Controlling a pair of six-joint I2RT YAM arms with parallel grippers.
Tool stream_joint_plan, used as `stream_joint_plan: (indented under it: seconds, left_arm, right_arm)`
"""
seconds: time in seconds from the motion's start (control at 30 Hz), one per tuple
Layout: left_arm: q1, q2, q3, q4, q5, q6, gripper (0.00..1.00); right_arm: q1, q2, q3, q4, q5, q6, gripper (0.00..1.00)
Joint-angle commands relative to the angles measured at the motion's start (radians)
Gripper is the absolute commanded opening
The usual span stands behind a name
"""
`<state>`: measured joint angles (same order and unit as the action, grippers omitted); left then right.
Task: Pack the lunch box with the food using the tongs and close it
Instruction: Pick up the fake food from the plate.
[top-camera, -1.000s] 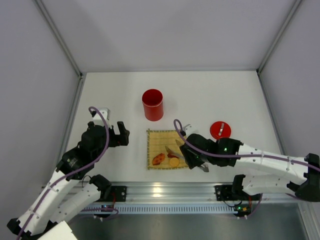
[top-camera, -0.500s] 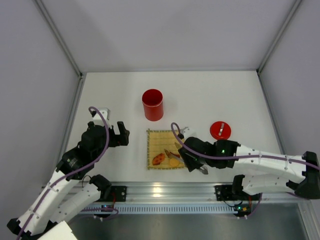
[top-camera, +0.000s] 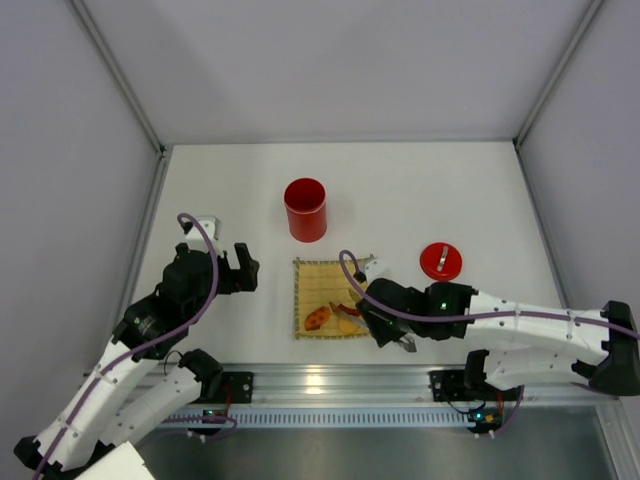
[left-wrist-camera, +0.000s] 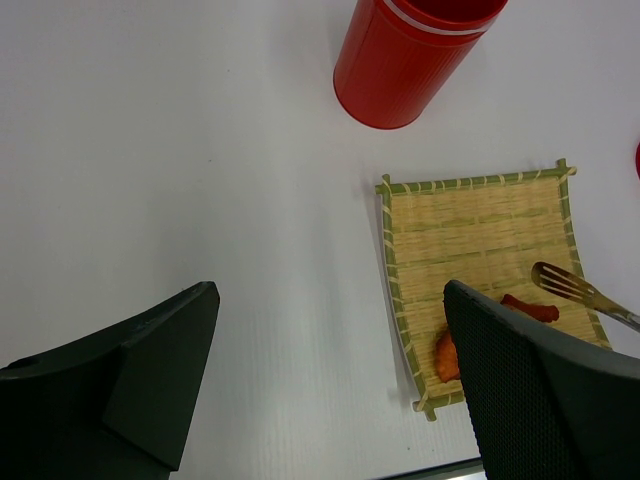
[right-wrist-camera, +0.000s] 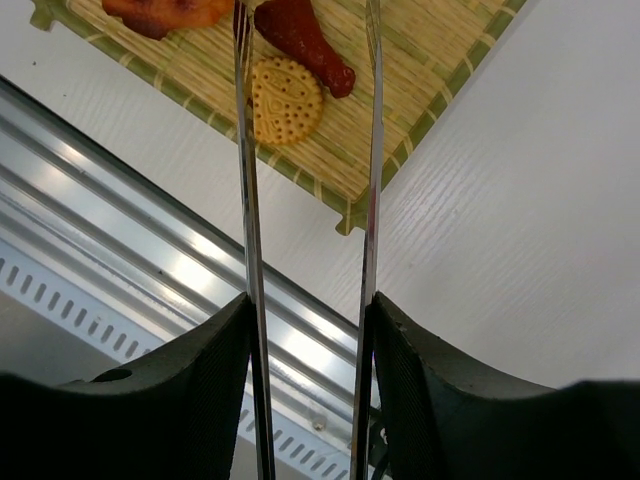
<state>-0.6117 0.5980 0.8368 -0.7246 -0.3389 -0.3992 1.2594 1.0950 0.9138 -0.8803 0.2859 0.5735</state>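
The red lunch box stands open and upright behind the bamboo mat. Its red lid lies on the table to the right. On the mat's near half lie food pieces: an orange piece, a dark red drumstick and a yellow biscuit round. My right gripper is shut on the silver tongs, one arm against each finger. The tong tips reach over the red drumstick, spread apart. My left gripper hangs open left of the mat, holding nothing.
An aluminium rail runs along the table's near edge, just below the mat. Grey walls enclose the table on the left, right and back. A small white camera mount sits on the left arm.
My right gripper has shifted a little left toward the mat's near edge, carrying the tongs further over the food. The left arm has not moved.
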Motion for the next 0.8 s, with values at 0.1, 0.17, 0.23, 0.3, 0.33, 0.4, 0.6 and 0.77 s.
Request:
stream_joint_plan:
  seconds: [0.1, 0.17, 0.23, 0.3, 0.33, 0.4, 0.6, 0.77]
  left_arm:
    - [-0.006, -0.006, -0.008, 0.036, -0.012, -0.01, 0.99]
    - [-0.006, -0.004, -0.008, 0.037, -0.014, -0.012, 0.99]
    - [-0.005, -0.004, -0.008, 0.034, -0.014, -0.012, 0.99]
    - [-0.005, -0.004, -0.008, 0.036, -0.012, -0.012, 0.99]
    - [-0.005, -0.003, -0.008, 0.034, -0.014, -0.012, 0.99]
    - [-0.005, -0.001, -0.008, 0.034, -0.012, -0.012, 0.99]
    - [-0.005, -0.001, -0.008, 0.036, -0.014, -0.012, 0.99]
    - [-0.005, -0.003, -0.008, 0.034, -0.015, -0.013, 0.99]
  right_arm:
    - [0.025, 0.005, -0.018, -0.025, 0.018, 0.019, 0.47]
    - [0.025, 0.006, -0.018, -0.023, 0.019, 0.017, 0.47]
    - [0.024, 0.011, -0.016, -0.022, 0.019, 0.016, 0.47]
    - [0.025, 0.016, -0.015, -0.014, 0.018, 0.014, 0.44]
    - [0.025, 0.02, -0.015, -0.014, 0.018, 0.012, 0.44]
    - [0.025, 0.026, -0.01, -0.006, 0.016, 0.012, 0.41]
    - [0.023, 0.049, 0.011, -0.002, 0.033, 0.003, 0.33]
    - [0.023, 0.069, 0.065, -0.005, 0.068, 0.002, 0.29]
